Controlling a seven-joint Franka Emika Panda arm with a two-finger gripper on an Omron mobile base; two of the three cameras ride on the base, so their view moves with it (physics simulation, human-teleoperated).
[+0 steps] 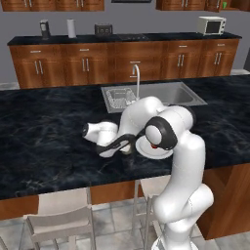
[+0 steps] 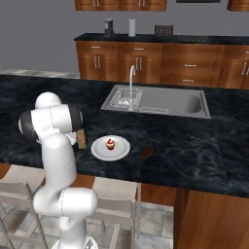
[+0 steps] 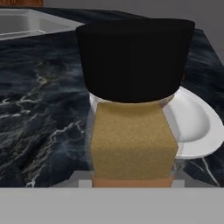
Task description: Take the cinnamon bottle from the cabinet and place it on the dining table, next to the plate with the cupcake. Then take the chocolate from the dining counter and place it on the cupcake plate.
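The cinnamon bottle [image 3: 131,140], tan with a black cap, stands upright right in front of the hand camera, and my gripper [image 1: 128,146] is shut on its body. In the right base view the cinnamon bottle [image 2: 81,139] is low over the dining table [image 2: 194,146], just left of the white plate [image 2: 99,148]. I cannot tell whether it touches the stone. The cupcake [image 2: 110,144] sits on the middle of the plate. The chocolate [image 2: 146,152] lies flat on the table a little right of the plate. The plate's rim [image 3: 192,127] shows just behind the bottle.
A steel sink [image 2: 160,102] with a faucet [image 2: 131,78] is set into the table beyond the plate. Stools [image 1: 58,224] stand at the table's near edge beside the robot's base. A back counter with lower cabinets [image 1: 122,61] and a microwave [image 1: 211,24] runs along the far wall.
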